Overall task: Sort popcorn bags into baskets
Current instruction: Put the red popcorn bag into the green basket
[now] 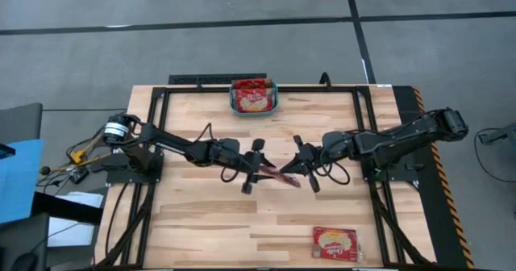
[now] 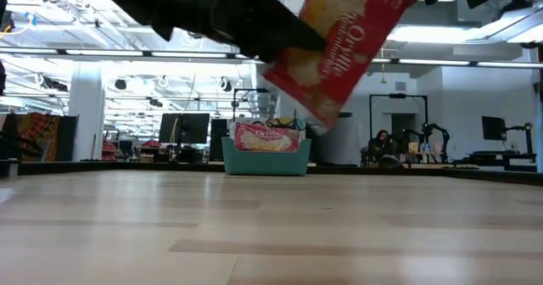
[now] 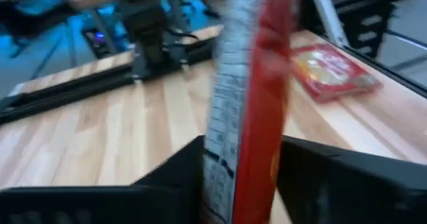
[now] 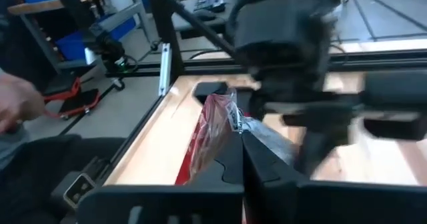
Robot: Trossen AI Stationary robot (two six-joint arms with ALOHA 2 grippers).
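Note:
A red popcorn bag (image 1: 284,177) is up in the air over the middle of the table, between my two grippers. My left gripper (image 1: 255,169) comes at it from the table's left and my right gripper (image 1: 306,171) from the right; the right is shut on it, the left still closing. In the low view the bag (image 2: 348,39) hangs tilted high above the wood. The teal basket (image 1: 254,98) stands at the table's far edge with red bags in it, and shows in the low view too (image 2: 265,158). One more bag (image 1: 334,243) lies flat near the near edge. My left gripper is closing on the popcorn bag between its two fingers (image 3: 177,177), coming level from the table's left. The bag stands edge-on in the gap (image 3: 248,137), its printed side against one finger. It is lifted clear of the table. My right gripper pinches the bag's edge (image 4: 215,127) between its closed fingers (image 4: 230,161), coming level from the table's right. The bag sticks out ahead of the fingers toward the left gripper, clear of the table.
A black metal frame (image 1: 201,81) runs along the table's far edge and down both sides. The lying bag shows beyond the left fingers (image 3: 330,67). A person's hand (image 4: 17,104) shows off the table's edge. Bare wood lies in front of the basket.

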